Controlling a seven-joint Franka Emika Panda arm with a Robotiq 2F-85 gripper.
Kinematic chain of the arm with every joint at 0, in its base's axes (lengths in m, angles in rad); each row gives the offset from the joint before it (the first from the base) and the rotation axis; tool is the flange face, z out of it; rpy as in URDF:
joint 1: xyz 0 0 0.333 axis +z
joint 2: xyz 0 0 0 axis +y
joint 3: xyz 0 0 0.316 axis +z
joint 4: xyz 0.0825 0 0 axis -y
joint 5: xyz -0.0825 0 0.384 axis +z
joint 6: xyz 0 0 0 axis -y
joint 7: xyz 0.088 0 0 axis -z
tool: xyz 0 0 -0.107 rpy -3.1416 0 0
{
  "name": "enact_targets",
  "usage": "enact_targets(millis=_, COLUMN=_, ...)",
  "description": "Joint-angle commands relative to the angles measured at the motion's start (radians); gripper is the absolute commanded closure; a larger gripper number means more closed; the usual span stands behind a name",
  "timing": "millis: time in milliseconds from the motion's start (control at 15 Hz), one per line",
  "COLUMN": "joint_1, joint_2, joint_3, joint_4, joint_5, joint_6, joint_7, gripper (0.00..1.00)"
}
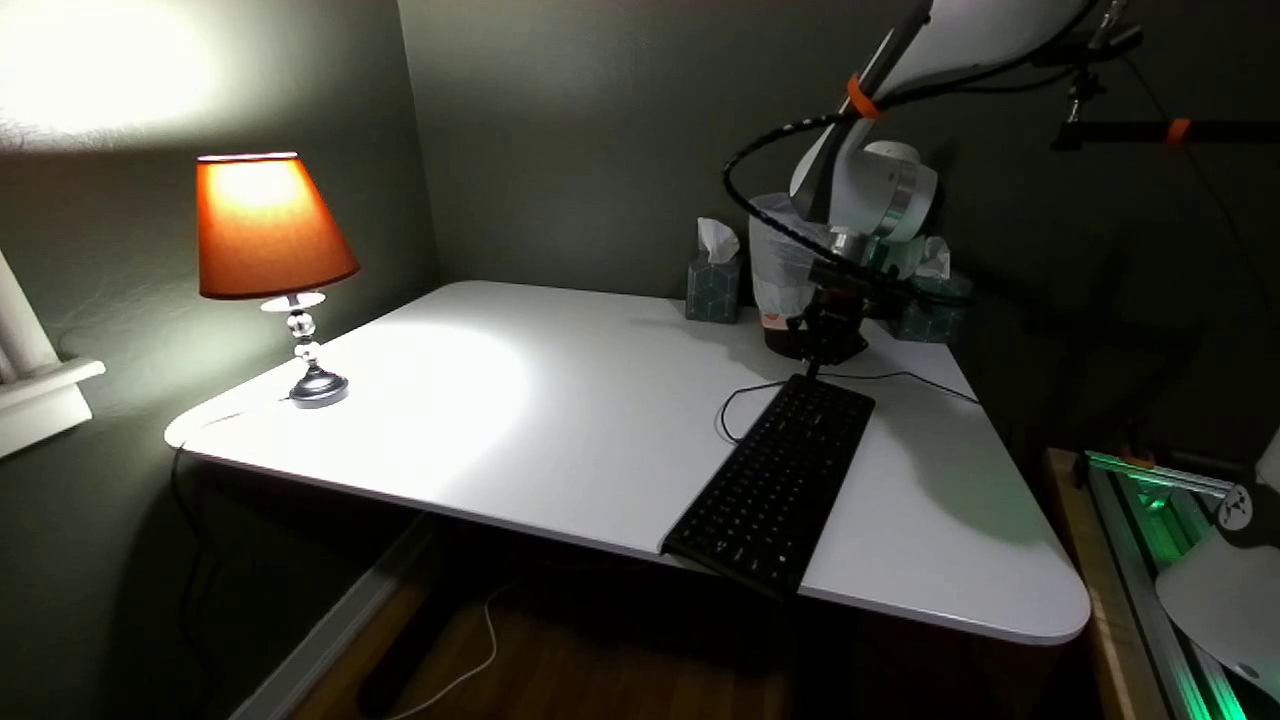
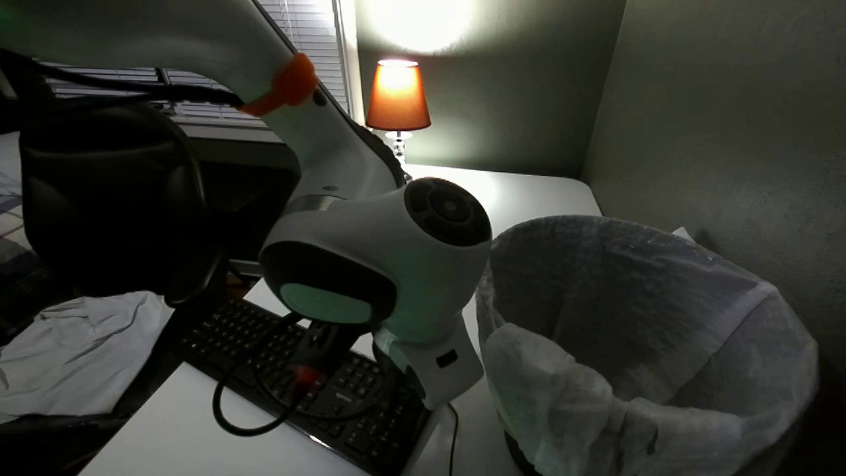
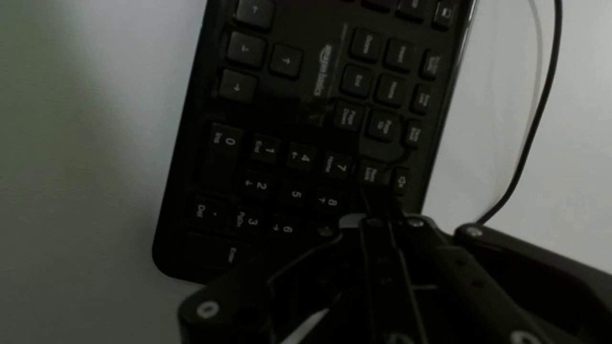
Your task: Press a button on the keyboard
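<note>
The black keyboard point(image 1: 775, 490) lies on the white table, its near end at the front edge; it also shows in an exterior view point(image 2: 347, 396), partly behind the arm. In the wrist view the keyboard point(image 3: 306, 110) shows its number pad and arrow keys. My gripper point(image 3: 380, 191) is shut and empty, fingertips together over the top of the number pad, beside the Num Lock key point(image 3: 370, 172). In an exterior view the gripper point(image 1: 812, 368) points down at the keyboard's far end. Whether the tips touch a key I cannot tell.
A lined trash bin point(image 2: 548, 396) stands close beside the arm. Tissue boxes point(image 1: 712, 290) point(image 1: 930, 310) stand at the table's back. The thin keyboard cable point(image 3: 530, 129) runs off the far end. A lit lamp point(image 1: 270, 230) stands on the table's far side.
</note>
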Motion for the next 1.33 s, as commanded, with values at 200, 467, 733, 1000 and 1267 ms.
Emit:
enact_targets(millis=200, joint_1=-0.006, joint_2=0.044, joint_3=0.015, joint_4=0.034, joint_5=0.006, joint_6=0.003, joint_7=0.036, gripper=1.00)
enact_targets(millis=467, joint_1=-0.006, joint_2=0.053, joint_3=0.015, joint_4=0.039, joint_5=0.005, joint_6=0.001, joint_7=0.044, gripper=1.00)
enact_targets(millis=733, joint_1=-0.008, joint_2=0.059, joint_3=0.017, joint_4=0.044, joint_5=0.007, joint_6=-0.001, joint_7=0.048, gripper=1.00)
enact_targets(millis=1000, joint_1=-0.008, joint_2=0.067, joint_3=0.018, joint_4=0.048, joint_5=0.008, joint_6=0.000, joint_7=0.051, gripper=1.00)
enact_targets(millis=1267, joint_1=-0.012, joint_2=0.076, joint_3=0.022, joint_4=0.054, joint_5=0.012, joint_6=-0.001, joint_7=0.047, gripper=1.00)
